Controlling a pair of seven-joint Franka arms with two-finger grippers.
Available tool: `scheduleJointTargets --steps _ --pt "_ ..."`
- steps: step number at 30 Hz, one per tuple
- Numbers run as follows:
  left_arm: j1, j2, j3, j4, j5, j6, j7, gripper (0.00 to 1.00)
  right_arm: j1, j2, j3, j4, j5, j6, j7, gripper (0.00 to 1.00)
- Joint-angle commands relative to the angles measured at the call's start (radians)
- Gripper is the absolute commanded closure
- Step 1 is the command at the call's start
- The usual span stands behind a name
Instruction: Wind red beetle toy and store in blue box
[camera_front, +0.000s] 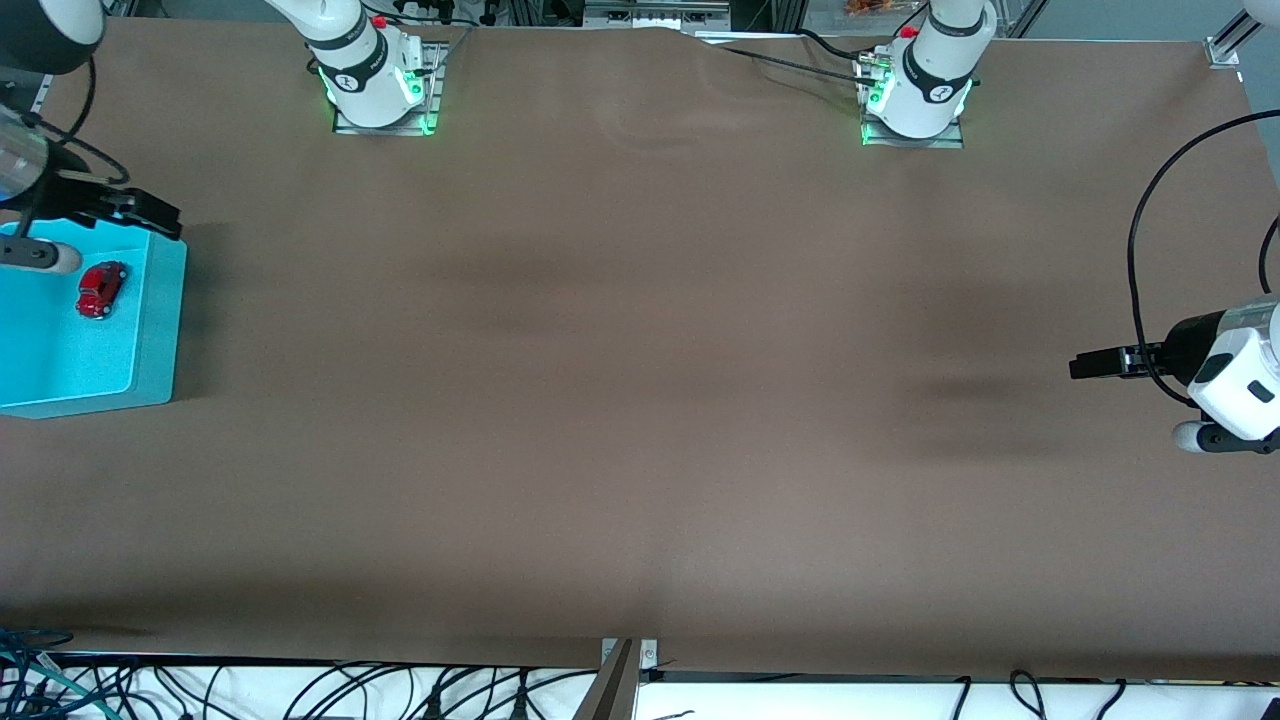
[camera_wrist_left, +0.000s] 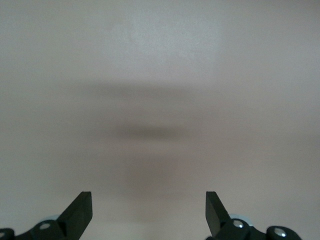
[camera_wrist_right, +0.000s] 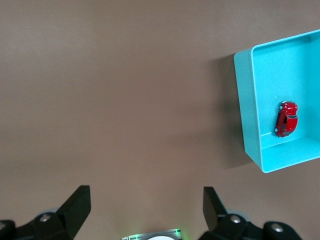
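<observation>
Surface: brown matte table (camera_front: 640, 400), flat and even, with soft shadows lying across it; cables hang along the edge nearest the front camera.
Left gripper (camera_wrist_left: 149, 212): mine, hanging over bare table at the left arm's end, fingers spread wide and holding nothing; this arm waits.
Box (camera_front: 150, 330): light-blue plastic bin at the right arm's end, smooth tall walls, rounded corners, open top; part of it runs out of the front view.
Beetle (camera_front: 101, 289): tiny glossy red car with a rounded body and dark windows, lying inside the box on its floor, close to the wall that faces the table's middle.
Right gripper (camera_front: 145, 212): mine, up over bare table beside the box, fingers wide apart and empty; in the right wrist view the beetle sits well off to one side of them.
Step in hand: I judge the storing done, since the toy is in the bin and neither gripper holds it; whether it was wound I cannot tell.
Doing it well: keep my right gripper well up with fingers apart, so nothing catches the slick wall and slides the light bin.
Farthest: both white arm bases with green lights.
</observation>
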Motion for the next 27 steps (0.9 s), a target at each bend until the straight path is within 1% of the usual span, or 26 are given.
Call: scheduleJointTargets --steps 1,17,27 --pt "-0.002 0.004 -0.002 0.013 0.008 0.000 0.008 0.00 -0.001 -0.004 0.039 0.023 0.029 -0.028 0.036 0.00" --pt "-0.002 0.008 -0.002 0.013 0.008 0.002 0.008 0.00 -0.001 -0.003 0.103 0.034 0.031 -0.029 0.028 0.00" --pt "-0.002 0.008 -0.002 0.013 0.008 0.002 0.008 0.00 -0.002 0.000 0.102 0.036 0.046 -0.046 0.024 0.00"
